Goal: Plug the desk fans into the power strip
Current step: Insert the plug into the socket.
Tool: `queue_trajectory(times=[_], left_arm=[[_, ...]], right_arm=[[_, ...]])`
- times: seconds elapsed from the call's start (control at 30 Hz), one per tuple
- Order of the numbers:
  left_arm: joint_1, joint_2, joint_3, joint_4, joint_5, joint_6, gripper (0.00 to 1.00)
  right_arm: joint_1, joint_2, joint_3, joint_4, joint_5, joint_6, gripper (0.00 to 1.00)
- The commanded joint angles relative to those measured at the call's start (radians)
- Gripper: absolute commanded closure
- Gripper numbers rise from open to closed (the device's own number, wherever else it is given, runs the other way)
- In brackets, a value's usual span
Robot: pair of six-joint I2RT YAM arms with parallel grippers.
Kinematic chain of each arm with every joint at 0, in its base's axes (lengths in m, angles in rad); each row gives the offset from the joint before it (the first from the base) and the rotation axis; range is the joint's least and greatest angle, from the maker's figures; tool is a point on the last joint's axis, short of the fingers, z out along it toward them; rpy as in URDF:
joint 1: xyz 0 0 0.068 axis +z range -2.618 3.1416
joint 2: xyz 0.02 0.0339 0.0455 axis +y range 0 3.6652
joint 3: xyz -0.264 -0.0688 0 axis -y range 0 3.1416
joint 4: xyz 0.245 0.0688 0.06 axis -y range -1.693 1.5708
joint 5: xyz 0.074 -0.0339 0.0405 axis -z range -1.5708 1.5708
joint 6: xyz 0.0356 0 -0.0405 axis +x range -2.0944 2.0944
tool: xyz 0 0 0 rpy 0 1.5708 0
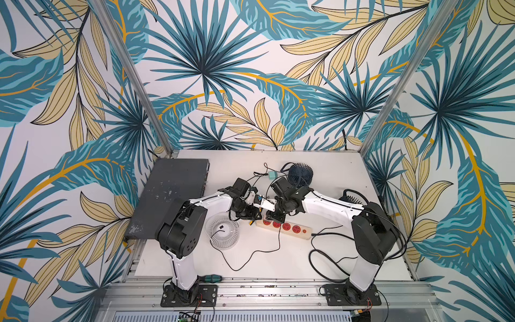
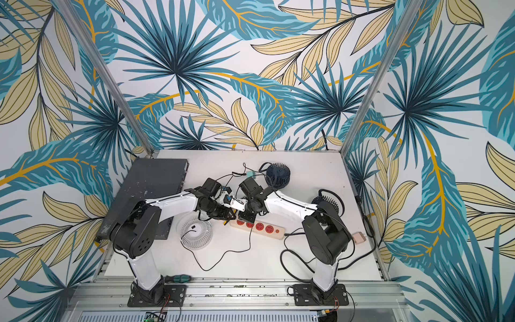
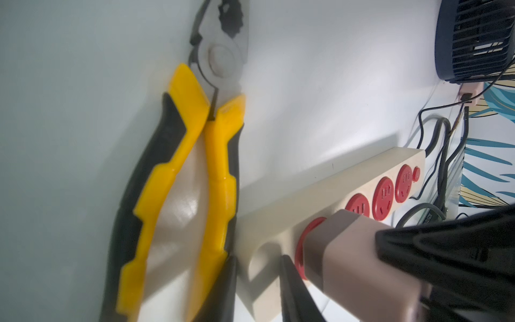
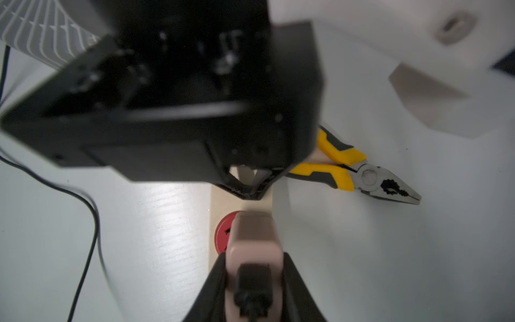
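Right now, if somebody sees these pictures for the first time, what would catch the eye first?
Probably the loud palm-leaf wallpaper around the table. Then, mid-table, the right gripper holds a pinkish plug at the end socket of the power strip, whose end the left gripper clamps. Beside that end lie yellow-handled pliers.

In both top views the light is bright and even, falling from above, with soft shadows on the white counter (image 1: 334, 178). The frame posts (image 1: 133, 78) splay outward from wide-angle distortion. The wrist views are dimmer. There the left hand (image 4: 248, 192) and plug adapter (image 4: 252, 239) are blurred, and streaky glare lies on the counter.
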Motion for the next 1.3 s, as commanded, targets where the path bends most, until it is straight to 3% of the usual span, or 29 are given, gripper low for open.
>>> queue_trajectory(times=[0.0, 0.4, 0.53, 0.7, 0.8, 0.93, 1.07, 1.27], left_arm=[[0.007, 0.052, -0.01, -0.033, -0.071, 0.01, 0.71], [0.011, 0.032, -0.011, -0.027, -0.075, 0.008, 0.72], [0.014, -0.007, -0.016, -0.012, -0.075, 0.017, 0.69], [0.014, -0.124, -0.051, 0.043, -0.091, 0.058, 0.56], [0.013, -0.222, -0.079, 0.077, -0.139, 0.088, 0.44], [0.014, -0.373, -0.129, 0.115, -0.233, 0.135, 0.35], [0.013, -0.497, -0.174, 0.147, -0.308, 0.169, 0.27], [0.014, -0.635, -0.204, 0.148, -0.302, 0.16, 0.24]], right_arm=[[0.01, 0.168, -0.066, -0.113, 0.262, -0.037, 1.0], [0.032, 0.237, -0.104, -0.138, 0.289, -0.02, 1.0], [0.03, 0.162, -0.097, -0.075, 0.265, 0.037, 1.0], [0.029, -0.054, -0.064, 0.039, 0.195, 0.171, 0.51], [0.03, -0.175, -0.044, 0.093, 0.153, 0.259, 0.34], [0.03, -0.341, -0.081, 0.204, 0.129, 0.364, 0.18], [0.024, -0.49, -0.171, 0.336, 0.226, 0.453, 0.01], [-0.091, -0.52, -0.207, 0.396, 0.36, 0.614, 0.0]])
